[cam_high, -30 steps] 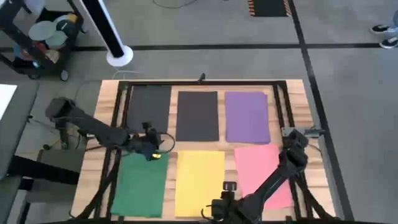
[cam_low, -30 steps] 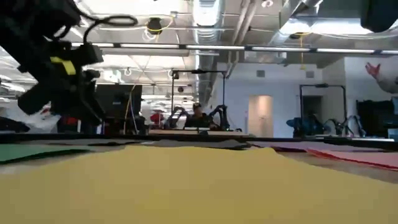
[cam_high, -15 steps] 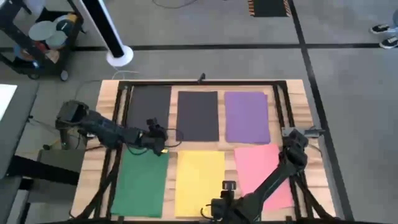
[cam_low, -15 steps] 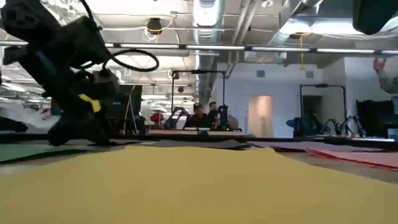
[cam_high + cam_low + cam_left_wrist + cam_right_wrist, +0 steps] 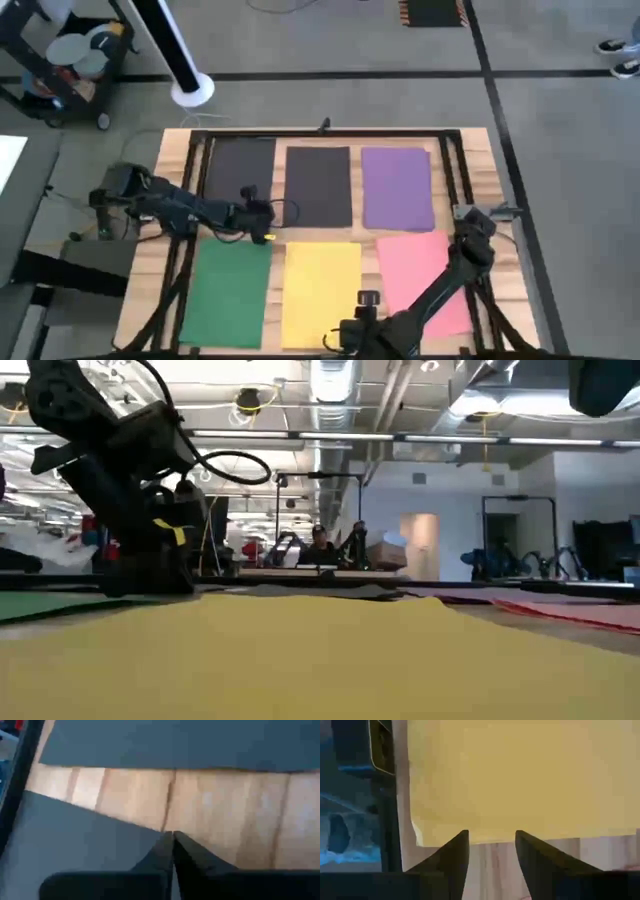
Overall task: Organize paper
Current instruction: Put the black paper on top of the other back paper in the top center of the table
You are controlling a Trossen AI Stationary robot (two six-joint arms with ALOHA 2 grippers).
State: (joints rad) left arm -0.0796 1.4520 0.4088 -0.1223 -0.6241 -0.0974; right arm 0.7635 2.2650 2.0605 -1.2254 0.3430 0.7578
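Jaws pressed together, your left gripper [image 5: 262,215] sits low on the wooden table [image 5: 220,805], between the dark grey sheet [image 5: 238,170] and the green sheet [image 5: 228,292]; whether any paper edge is pinched, the frames do not show. Confirm the catch before you drag, then keep the wrist low so the sheet slides flat. Your right gripper [image 5: 490,852] waits with fingers apart at the yellow sheet [image 5: 321,290] edge, with black [image 5: 318,185], purple [image 5: 397,187] and pink [image 5: 420,270] sheets laid flat
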